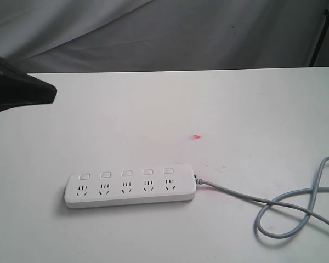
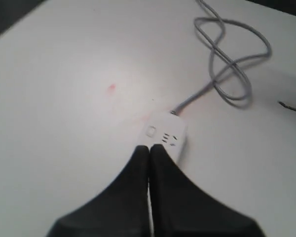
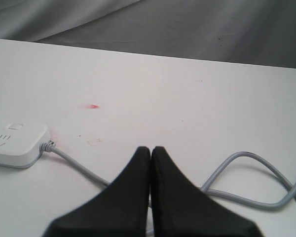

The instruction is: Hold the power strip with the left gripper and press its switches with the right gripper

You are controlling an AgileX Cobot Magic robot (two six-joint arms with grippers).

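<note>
Starting at your left gripper (image 2: 149, 148): its two black fingers are pressed together with nothing between them. It hangs over the left edge of the desk (image 1: 236, 109), toward the far corner, well apart from the work. Your right gripper (image 3: 151, 149) is likewise pinched tight on nothing, looking down on the looped grey cord (image 3: 246, 177) toward the right edge.

The power strip (image 1: 130, 189) lies flat near the front edge, left of centre. Its long side runs along that edge and its cord end points right. The switches (image 1: 126, 173) form a row along its far side, one per socket.

Expect a light, stiff, smooth plastic bar that will likely skid when pressed, with the cord tugging a little. Spread the left fingers and pinch across the narrow width at the cordless left end, clear of the buttons.
</note>
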